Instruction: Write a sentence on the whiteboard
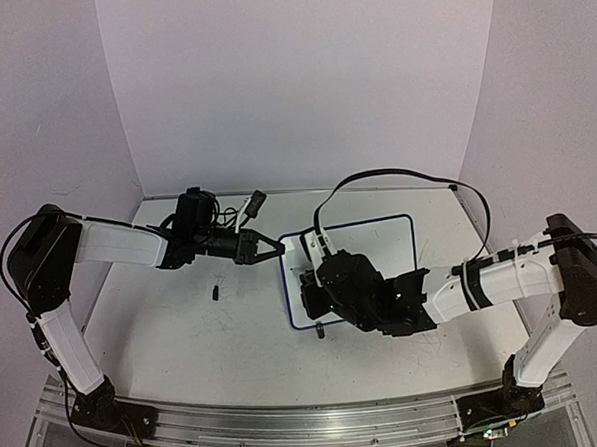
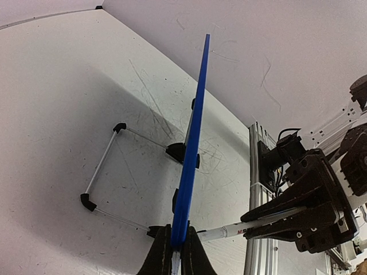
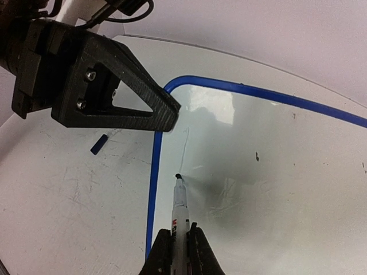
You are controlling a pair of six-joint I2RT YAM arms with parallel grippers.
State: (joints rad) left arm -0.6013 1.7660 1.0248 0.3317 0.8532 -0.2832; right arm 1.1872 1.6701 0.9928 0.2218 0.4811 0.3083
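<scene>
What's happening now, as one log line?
left fingers: shut on whiteboard | right fingers: shut on marker | writing: one thin stroke

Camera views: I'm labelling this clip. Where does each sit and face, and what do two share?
Top external: above and behind the arm bases, facing down and forward at the table and whiteboard; both arms show.
Left wrist: on the left arm, facing along its own left claw, which is shut on the whiteboard's blue edge.
Right wrist: on the right arm, facing down its own right claw, which is shut on the marker at the board.
Shared: both wrist views show the other arm's claw and the marker.
</scene>
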